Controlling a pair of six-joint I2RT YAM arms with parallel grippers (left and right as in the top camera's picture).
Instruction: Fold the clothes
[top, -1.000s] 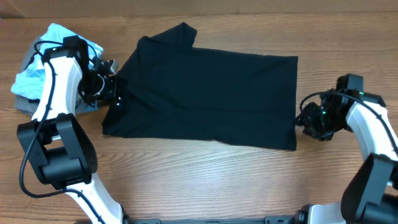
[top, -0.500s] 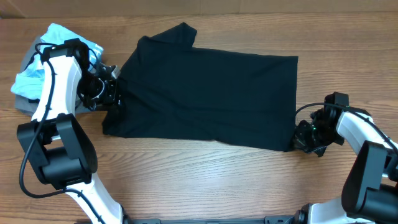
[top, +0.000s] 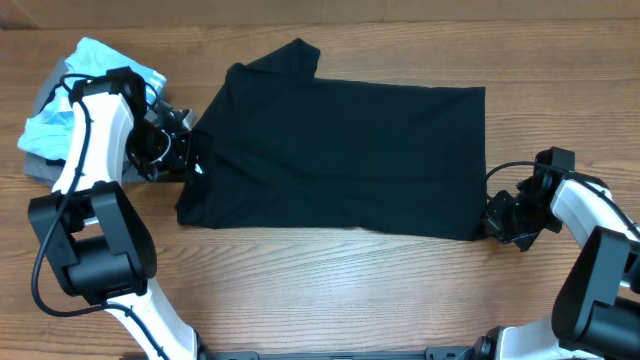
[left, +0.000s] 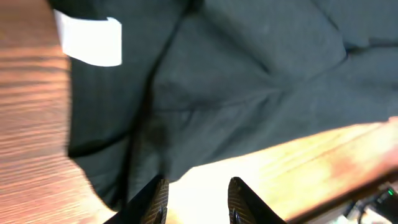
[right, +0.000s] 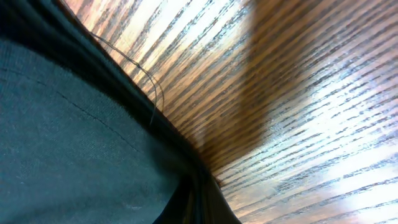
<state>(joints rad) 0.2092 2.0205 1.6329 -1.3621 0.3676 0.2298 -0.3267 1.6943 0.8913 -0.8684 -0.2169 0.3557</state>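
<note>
Blue clothes (top: 90, 60) lie piled beside the black shirt (top: 340, 150). The left gripper (left: 196, 190) sits spread at its left edge. The right gripper (top: 497, 214) pinches the hem.

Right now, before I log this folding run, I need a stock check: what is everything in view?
T-shirt: one, black, spread flat across the middle of the table.
clothes pile: one, light blue and grey, far left of the table.
label: one, white, on the T-shirt near its left edge.
loose thread: one, dark, at the T-shirt's edge in the right wrist view.
table: one, brown wood, under everything.
left gripper: one, black, fingers apart at the T-shirt's left edge.
right gripper: one, black, at the T-shirt's near right corner; jaws hidden.
</note>
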